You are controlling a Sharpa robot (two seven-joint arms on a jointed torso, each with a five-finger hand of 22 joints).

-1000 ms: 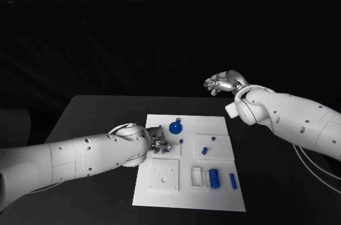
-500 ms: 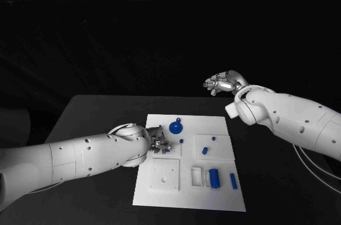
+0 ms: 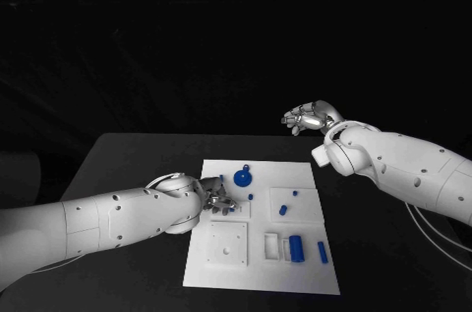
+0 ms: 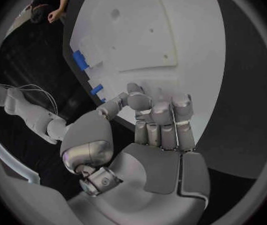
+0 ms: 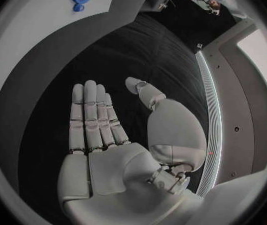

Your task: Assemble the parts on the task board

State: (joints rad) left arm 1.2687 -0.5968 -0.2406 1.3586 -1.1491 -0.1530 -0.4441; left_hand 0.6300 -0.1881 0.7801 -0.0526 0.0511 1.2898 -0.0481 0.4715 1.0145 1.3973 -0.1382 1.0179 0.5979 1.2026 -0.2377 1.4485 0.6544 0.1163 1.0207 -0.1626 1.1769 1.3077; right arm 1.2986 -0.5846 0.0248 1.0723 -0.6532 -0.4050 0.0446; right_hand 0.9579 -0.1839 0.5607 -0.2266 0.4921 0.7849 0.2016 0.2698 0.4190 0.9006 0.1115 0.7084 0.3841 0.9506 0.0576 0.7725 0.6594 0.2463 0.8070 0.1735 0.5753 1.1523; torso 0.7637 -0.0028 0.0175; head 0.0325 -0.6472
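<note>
Nearest on the white task board (image 3: 295, 274): a blue cylinder (image 3: 296, 246) lying at a white holder, a slimmer blue bar (image 3: 322, 251) just beside it toward the board's right edge, and a square white plate (image 3: 227, 243) with a small hole on the left half. The board lies on the black table (image 3: 128, 162).

Mid-board: left robot hand (image 3: 218, 203) sits low over the board's left part, just beyond the square plate. In the left wrist view the left robot hand (image 4: 151, 130) has its fingers curled down with tips at or near the white surface; nothing visible between them, and actual contact with the board cannot be told. Whether a part is under the fingertips cannot be told either. Small blue pieces near it: one short peg (image 3: 251, 196) just right of the hand, another peg (image 3: 282, 208) on a raised white square, a tiny one (image 3: 295, 190) further right.

Further back: blue gear (image 3: 243, 179) with a small blue knob (image 3: 245, 166) just beyond it, on the board's far half.

Farthest: right robot hand (image 3: 310, 117) raised off the board past the table's far edge, well apart from all parts. In the right wrist view the right robot hand (image 5: 108, 130) is released, palm flat, fingers straight and together, thumb apart, grasping nothing.
</note>
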